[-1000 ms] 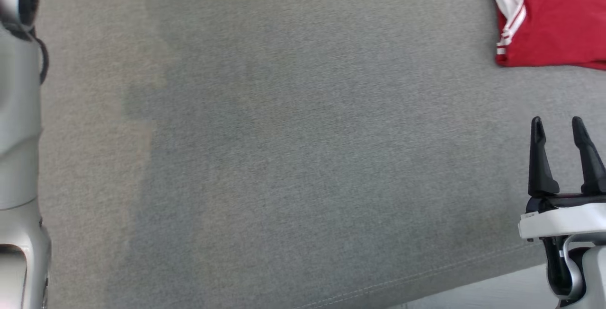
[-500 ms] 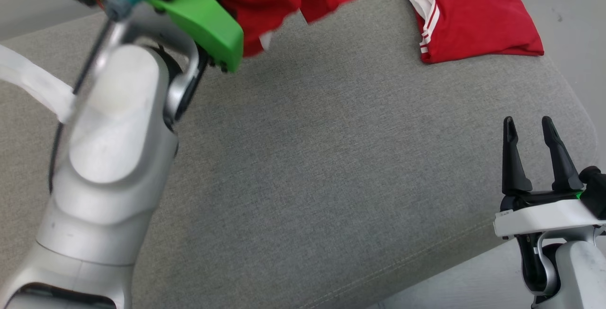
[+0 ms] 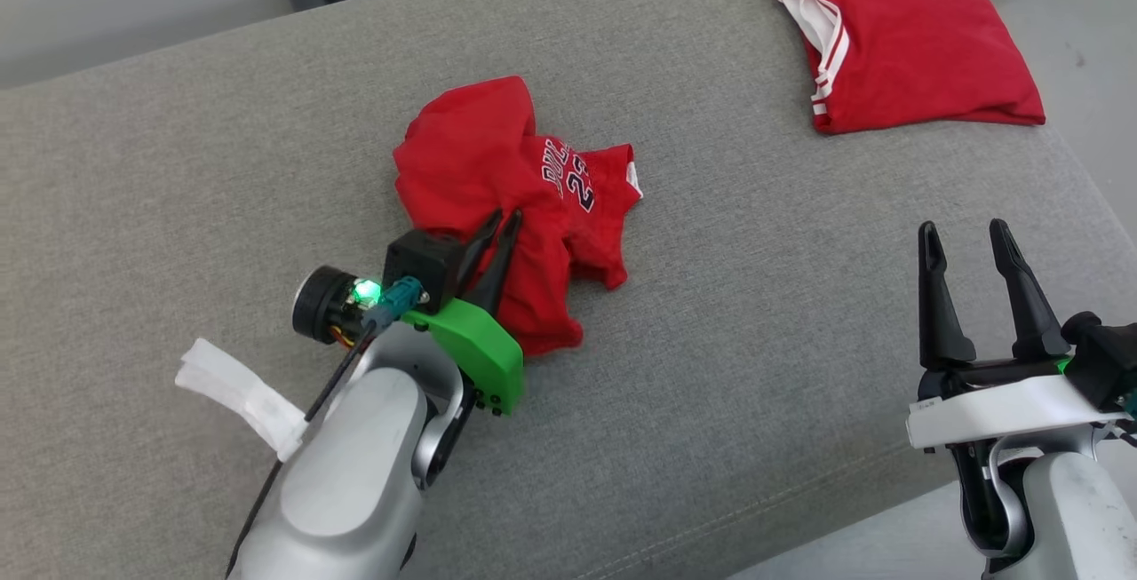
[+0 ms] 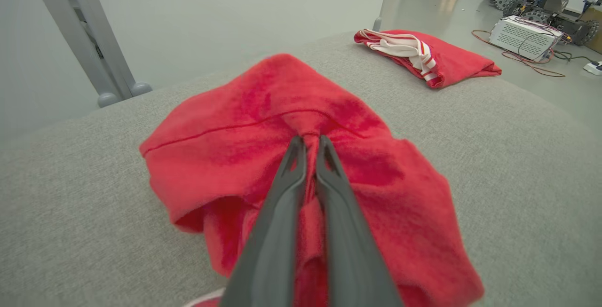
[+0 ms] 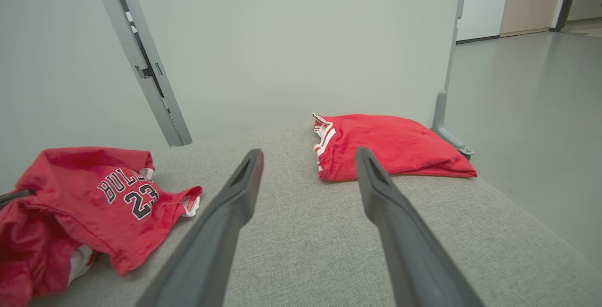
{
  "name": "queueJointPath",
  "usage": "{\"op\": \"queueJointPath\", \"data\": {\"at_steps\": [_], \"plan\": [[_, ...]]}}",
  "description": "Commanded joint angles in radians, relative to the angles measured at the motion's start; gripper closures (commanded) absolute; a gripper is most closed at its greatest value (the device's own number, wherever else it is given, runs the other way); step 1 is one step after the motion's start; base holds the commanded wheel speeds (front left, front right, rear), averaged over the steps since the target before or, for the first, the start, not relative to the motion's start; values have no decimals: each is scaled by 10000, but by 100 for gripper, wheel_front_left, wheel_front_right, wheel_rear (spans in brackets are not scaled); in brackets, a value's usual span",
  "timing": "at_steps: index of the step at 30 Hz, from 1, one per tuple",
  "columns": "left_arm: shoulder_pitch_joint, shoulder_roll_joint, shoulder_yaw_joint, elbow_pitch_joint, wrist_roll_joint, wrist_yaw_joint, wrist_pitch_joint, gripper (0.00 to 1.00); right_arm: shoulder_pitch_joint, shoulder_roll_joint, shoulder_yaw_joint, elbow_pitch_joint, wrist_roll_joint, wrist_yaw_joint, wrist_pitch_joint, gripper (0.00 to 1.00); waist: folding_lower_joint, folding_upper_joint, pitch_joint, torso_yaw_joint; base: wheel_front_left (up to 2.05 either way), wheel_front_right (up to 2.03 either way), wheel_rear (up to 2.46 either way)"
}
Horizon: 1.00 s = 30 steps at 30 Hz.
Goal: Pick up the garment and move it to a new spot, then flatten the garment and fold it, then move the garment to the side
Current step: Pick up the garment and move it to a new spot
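Red cloth sits mid-frame in your head view: the garment (image 3: 524, 198) lies crumpled on the grey cushion (image 3: 755, 313), number and lettering face up. Your left gripper (image 3: 504, 218) reaches in from its near side, both fingers pressed together on the fabric. At the lower right, your right gripper (image 3: 964, 229) sits by the cushion's near edge, fingers spread, nothing between them. A folded red garment (image 3: 915, 56) rests at the far right corner, well apart from the crumpled one.

Left wrist view now: the left gripper (image 4: 310, 140) pinches a ridge of the garment's red cloth, which bunches around its tips and rests on the cushion.

Right wrist view: the right gripper (image 5: 309, 154) stands wide, gripping nothing. The garment lies low at the left, and the folded red garment is just beyond the fingertips.
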Motion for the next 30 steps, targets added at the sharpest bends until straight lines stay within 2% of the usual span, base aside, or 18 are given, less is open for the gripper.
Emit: {"op": "queueJointPath", "data": {"at_steps": [1, 2, 3, 8, 13, 23, 30], "plan": [[121, -23, -70, 29, -82, 51, -180, 83, 68, 8, -6, 10, -23, -17, -24, 0, 0, 0, -86, 126, 0, 0, 0], [143, -44, -139, 45, -67, 52, -306, 53, 91, 17, -6, 15, -37, -17, -25, 0, 0, 0, -120, 168, 0, 0, 0], [134, -54, -181, 77, -29, 62, -480, 0, 120, 25, -5, 29, -57, -17, -25, 0, 0, 0, -169, 225, 0, 0, 0], [27, -11, 56, 46, -175, 301, -1118, 0, 258, -14, -60, 95, -96, -17, -25, 0, 0, 0, -503, 510, 0, 0, 0], [233, 316, 467, -189, -134, 567, -1433, 0, 379, -34, -67, 127, -130, -17, -25, 0, 0, 0, -894, 914, 0, 0, 0], [1215, 1060, 1547, -1487, -173, 1022, -1527, 0, 678, -119, -144, 114, -199, -17, -24, 0, 0, 0, -1509, 2027, 0, 0, 0], [2257, 1432, 2324, -2570, -104, 1168, -1530, 0, 863, -174, -259, 84, -270, -17, -24, 0, 0, 0, -1760, 2887, 0, 0, 0]]}}
